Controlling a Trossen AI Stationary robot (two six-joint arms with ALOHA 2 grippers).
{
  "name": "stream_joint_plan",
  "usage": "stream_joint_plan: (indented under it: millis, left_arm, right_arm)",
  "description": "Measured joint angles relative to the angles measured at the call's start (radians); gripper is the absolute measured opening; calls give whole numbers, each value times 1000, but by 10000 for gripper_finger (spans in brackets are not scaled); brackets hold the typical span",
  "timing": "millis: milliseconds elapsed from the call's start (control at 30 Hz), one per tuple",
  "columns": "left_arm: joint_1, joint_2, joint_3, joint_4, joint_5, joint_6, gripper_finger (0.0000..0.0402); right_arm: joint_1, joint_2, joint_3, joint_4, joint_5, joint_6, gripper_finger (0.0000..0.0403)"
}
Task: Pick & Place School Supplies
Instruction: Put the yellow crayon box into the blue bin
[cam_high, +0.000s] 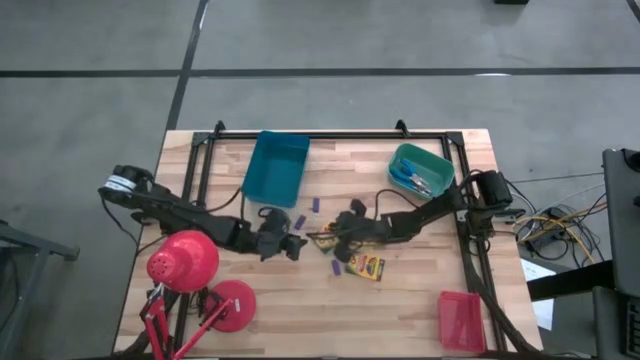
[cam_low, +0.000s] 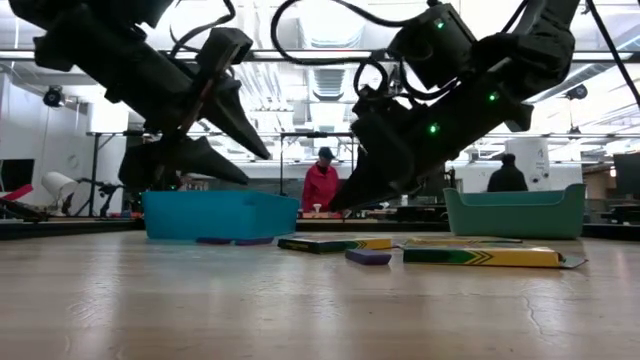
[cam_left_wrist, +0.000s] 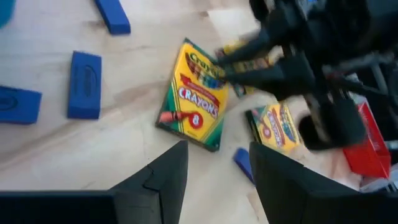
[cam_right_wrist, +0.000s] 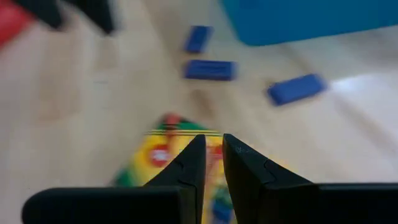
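Observation:
Three yellow crayon boxes lie flat mid-table: one (cam_left_wrist: 193, 93) ahead of my left gripper, a second (cam_high: 366, 267) nearer the near edge, and a third (cam_left_wrist: 249, 59) partly hidden behind my right gripper's fingers. Small purple sticks (cam_high: 315, 205) (cam_high: 298, 222) lie scattered on the wood. Blue-handled scissors (cam_high: 412, 178) lie in the teal tray. My left gripper (cam_high: 293, 246) (cam_left_wrist: 217, 149) hovers open just left of the boxes. My right gripper (cam_high: 335, 238) (cam_right_wrist: 213, 140) hangs over a crayon box (cam_right_wrist: 165, 155), fingers open by a narrow gap, touching nothing I can see.
A blue tray (cam_high: 275, 167) stands toward the far edge and the teal tray (cam_high: 436, 160) at far right. A red tray (cam_high: 460, 320) sits near the right near corner. A red desk lamp (cam_high: 185, 262) with its round base (cam_high: 232, 305) fills the near left. People stand in the room behind.

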Motion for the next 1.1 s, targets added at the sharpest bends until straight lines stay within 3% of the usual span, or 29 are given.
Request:
stream_joint_plan:
  millis: [433, 633, 767, 1100]
  left_arm:
    - [5, 117, 1, 13, -56, -47, 177]
    - [15, 146, 3, 58, -55, -31, 177]
    - [37, 154, 3, 72, -37, -14, 177]
    - [99, 154, 3, 100, -15, 91, 177]
  right_arm:
    - [63, 5, 3, 67, -23, 33, 52]
    - [68, 6, 4, -85, 109, 122, 52]
    - [68, 8, 2, -162, 113, 166, 52]
    - [109, 8, 2, -16, 103, 183, 52]
